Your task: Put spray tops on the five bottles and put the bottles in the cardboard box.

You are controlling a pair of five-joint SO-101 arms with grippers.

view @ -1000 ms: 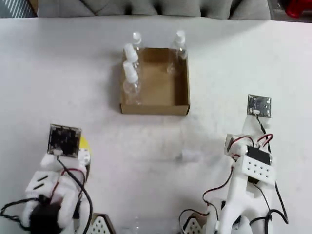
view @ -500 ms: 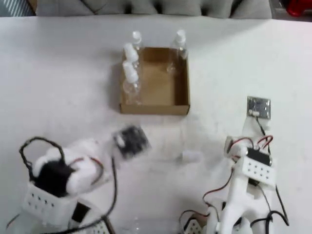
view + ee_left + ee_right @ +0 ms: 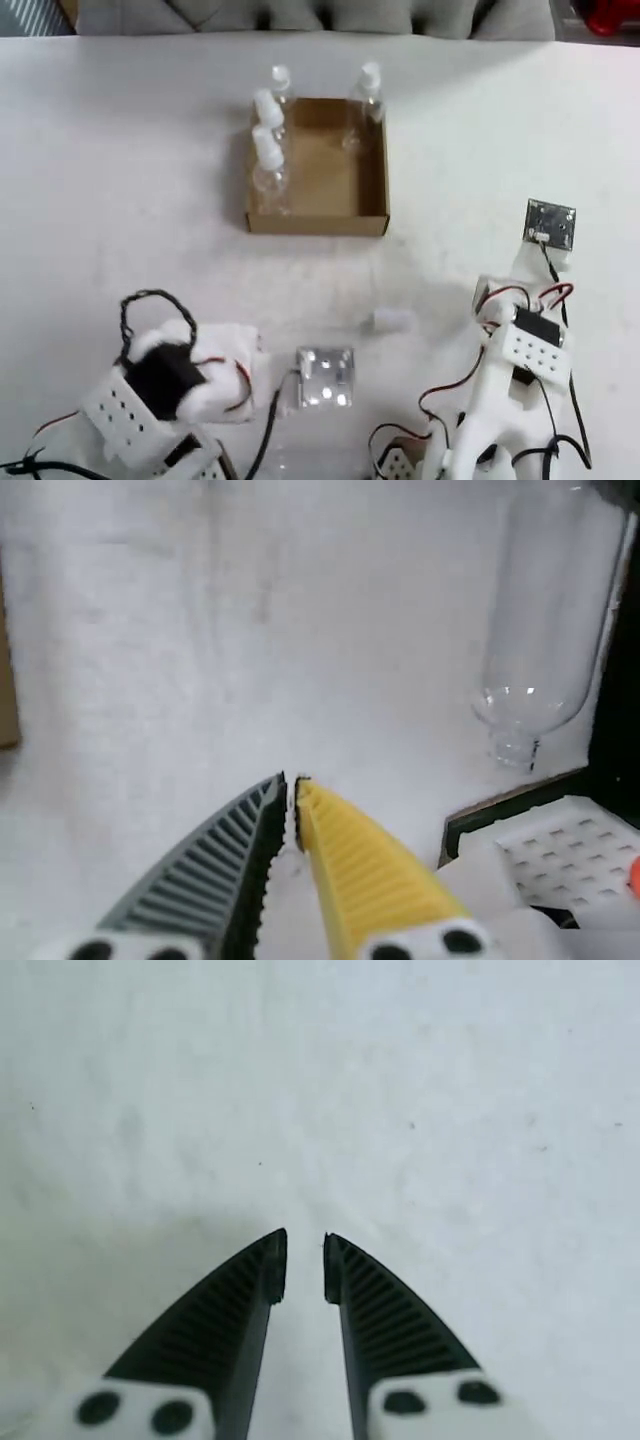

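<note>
Left wrist view shows my left jaws closed tip to tip, empty, near the capless bottle (image 3: 545,620) lying on the table (image 3: 300,630), right jaws barely parted, so I'd spread the left wide and grip its body squarely

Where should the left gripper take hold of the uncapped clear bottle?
Probably grip the bottle by its wide round body, from above, jaws across it: it seems to lie flat, and the narrow open neck must stay free for the spray top.
</note>
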